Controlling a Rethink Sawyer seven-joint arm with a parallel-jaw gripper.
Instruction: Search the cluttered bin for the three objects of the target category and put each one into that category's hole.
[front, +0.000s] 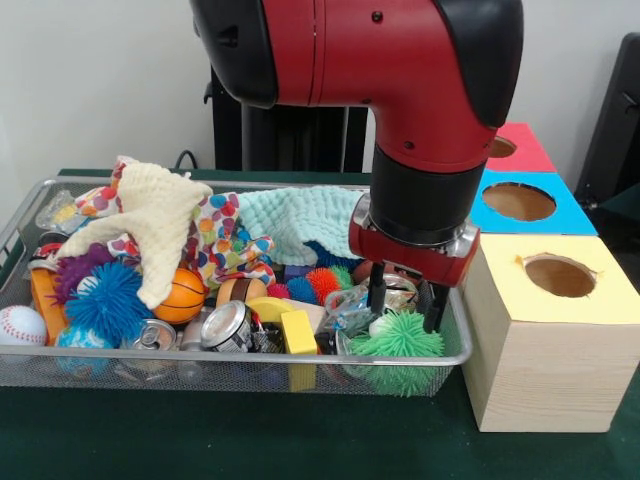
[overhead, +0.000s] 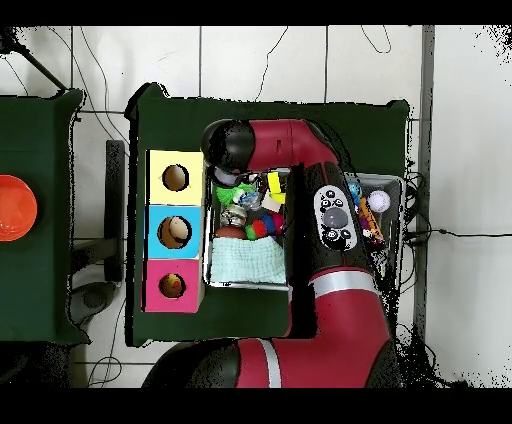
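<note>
We have the gripper (front: 406, 306) low over the end of the wire bin (front: 250, 361) that sits next to the boxes. Its two black fingers (front: 376, 290) hang apart, with nothing between them. Directly beneath them lies a green spiky ball (front: 398, 340); the fingers come down on either side of its top, and we cannot tell whether their tips already touch its soft spikes. So the ball lies straight below the jaws, not off to one side, and we judge that a short drop and a squeeze is all the grasp calls for. The ball is round, so it has no long axis to line up with.

The task sentence does not name the target category, so we can only guess that spiky balls are it: a blue spiky ball (front: 107, 300) lies at the opposite end of the bin, well apart from the gripper. The yellow-topped box (front: 552, 330) stands just beside the bin on the gripper's side, and its hole (front: 560, 275) is the nearest of the three. From overhead, the arm (overhead: 300, 150) covers the gripper.
</note>
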